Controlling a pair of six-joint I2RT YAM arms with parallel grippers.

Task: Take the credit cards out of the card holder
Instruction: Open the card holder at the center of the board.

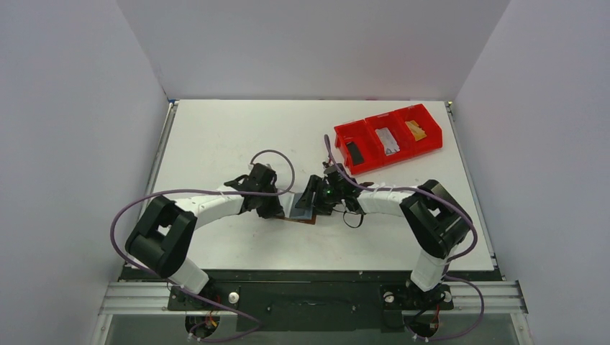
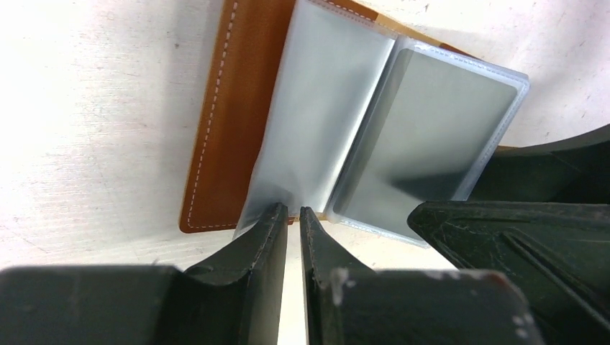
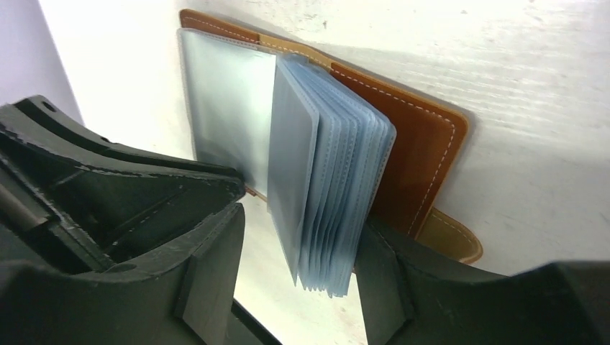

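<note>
The holder (image 1: 302,213) lies open on the worktop (image 1: 216,144) between my two arms, brown cover down. It is light and floppy and its clear sleeves (image 3: 331,194) look thin and slippery, so I would hold it down and pull the stiff card (image 2: 431,136) by its free edge. The left pincer (image 2: 293,212) is almost closed and seems to pinch one sleeve (image 2: 309,115) at its edge. The right pincer (image 3: 302,223) stands open around the sleeves. The red bin (image 1: 339,140) holds a black card (image 1: 354,152), a grey card (image 1: 389,140) and a yellowish card (image 1: 415,129), one in each compartment.
</note>
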